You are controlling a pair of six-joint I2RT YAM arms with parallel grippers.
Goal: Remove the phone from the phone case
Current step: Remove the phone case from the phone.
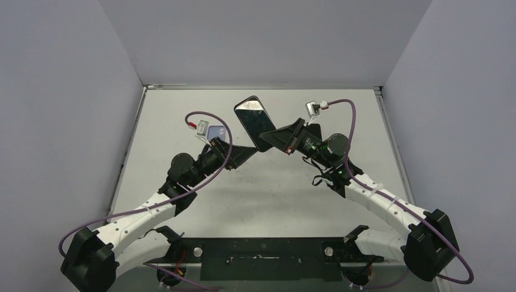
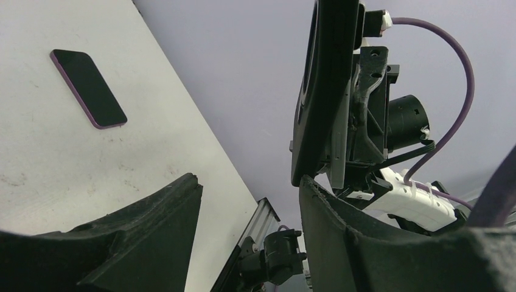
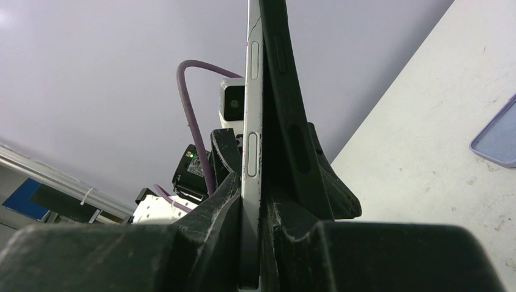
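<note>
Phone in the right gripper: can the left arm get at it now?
Probably yes: the left gripper stands open close beside the phone, with nothing between them; the right gripper clamps only its near end.

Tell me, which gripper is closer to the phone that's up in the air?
Right. The right gripper is shut on the phone's near end, holding it up. The left gripper is open, just beside that end, gripping nothing.

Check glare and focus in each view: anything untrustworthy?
Top external: even light, pale reflection on the screen of the held phone. Left wrist: the phone on the table is crisp; the fingers of the left gripper are dark and soft. Right wrist: the held phone's edge is sharp, the right gripper underexposed.
</note>
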